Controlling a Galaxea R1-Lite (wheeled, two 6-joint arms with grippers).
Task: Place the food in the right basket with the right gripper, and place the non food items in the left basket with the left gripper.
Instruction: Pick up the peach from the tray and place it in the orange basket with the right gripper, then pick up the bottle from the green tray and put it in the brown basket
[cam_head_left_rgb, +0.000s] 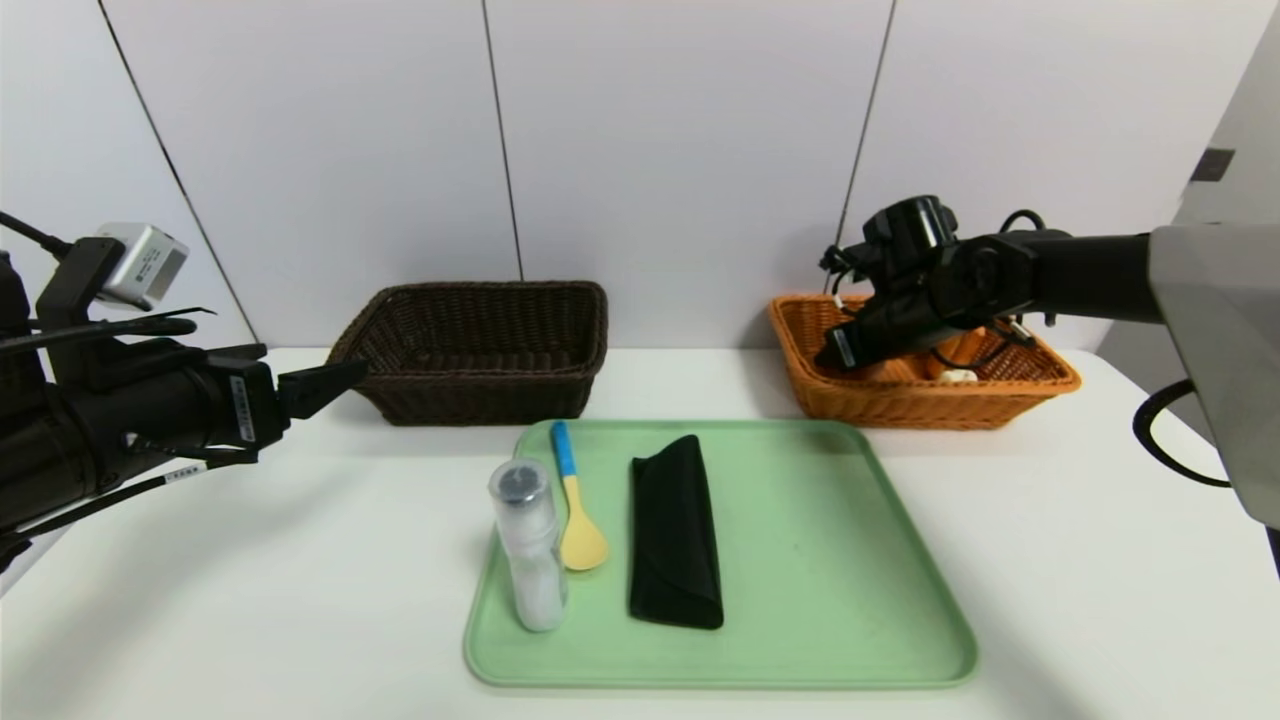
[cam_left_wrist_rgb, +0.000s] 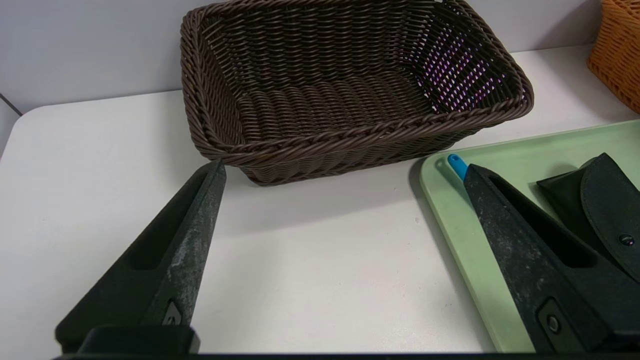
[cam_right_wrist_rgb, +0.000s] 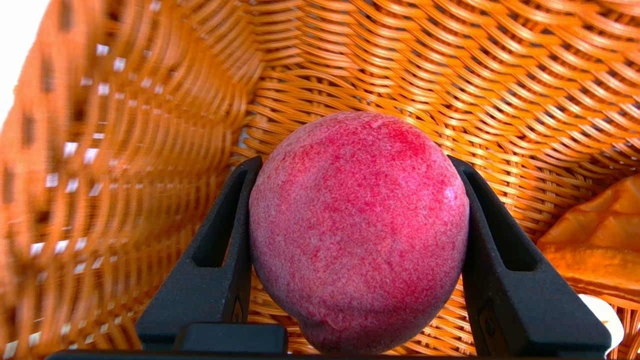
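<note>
Nearest: green tray on the table, holding a clear tube at its left edge, a spoon with blue handle just beside it, and a black pouch toward the middle. All three non-food, none yet moved.

Farther back, left: brown basket, apparently holding nothing. Farther back, right: orange basket, already holding an orange item and something pale at its near right.

Right gripper down inside the orange basket, fingers clamped on a red peach, one on each side. Peach low over the weave, not clearly resting on it; contact below cannot be told.

Left gripper held well above the table by the brown basket's front-left corner, fingers spread wide and holding nothing.

Judged step: release of the peach. Risks from here:
- Round fruit, sloped wicker wall close by: likely to roll on release, perhaps against the orange item.
- Opening too high: a drop and a bounce.
- Lifting out at a slant: fingers catching the rim and dragging the light basket.
- Later, on the left: tall tube standing upright, easily toppled by a sideways approach toward the spoon.
</note>
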